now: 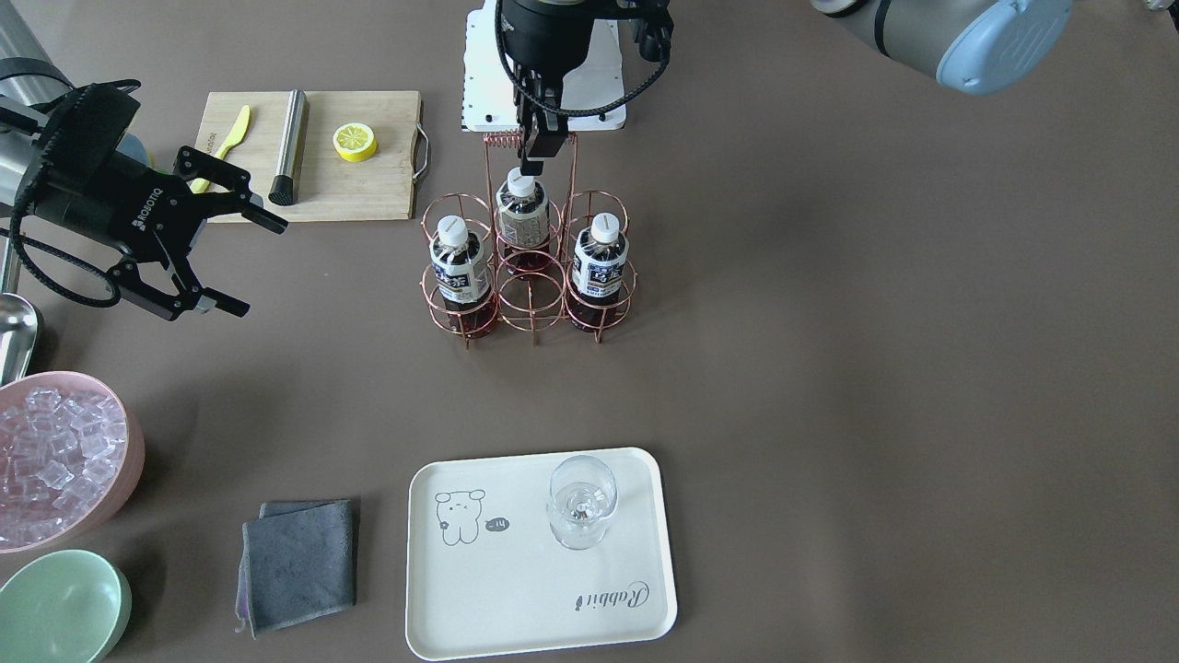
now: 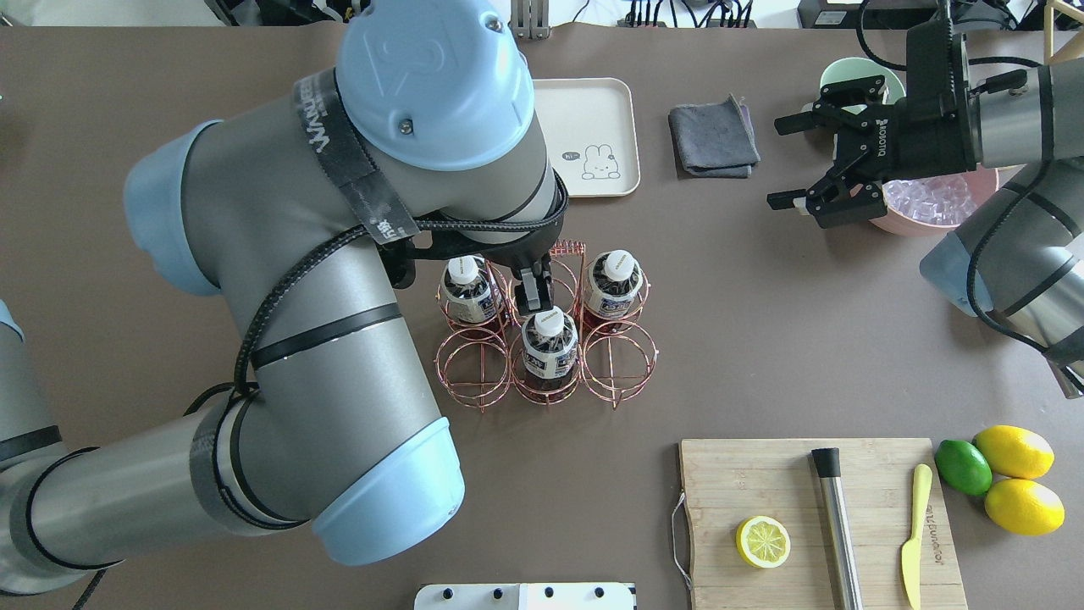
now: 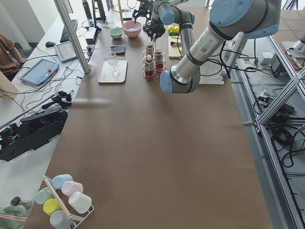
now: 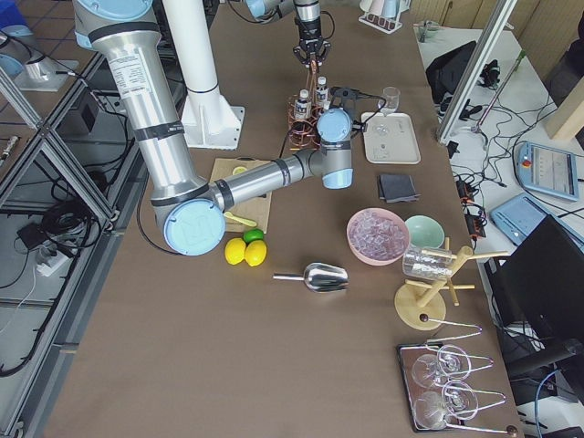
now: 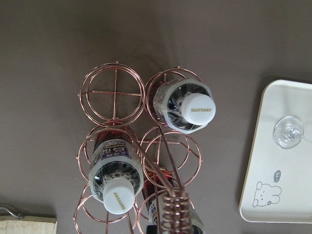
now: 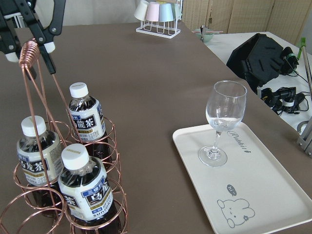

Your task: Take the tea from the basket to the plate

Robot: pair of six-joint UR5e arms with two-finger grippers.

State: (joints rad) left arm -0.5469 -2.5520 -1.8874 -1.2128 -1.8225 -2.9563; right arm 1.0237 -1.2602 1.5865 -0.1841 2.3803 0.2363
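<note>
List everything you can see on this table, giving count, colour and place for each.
basket: one, copper wire, mid-table
tea bottles: three, red-brown, white caps, in basket cells
tray: one, cream, operators' side of the basket
wine glass: one, clear, upright on the tray
cloth: one, grey, beside the tray
pink bowl: one, holding ice, past the cloth
green bowl: one, mint, beside it
cutting board: one, wooden, carrying lemon half, yellow knife, metal rod
lemons and lime: two yellow, one green, beside the board
scoop: one, silver, near the pink bowl
left gripper: one, black, closed on the basket's handle
right gripper: one, black, open, empty
</note>
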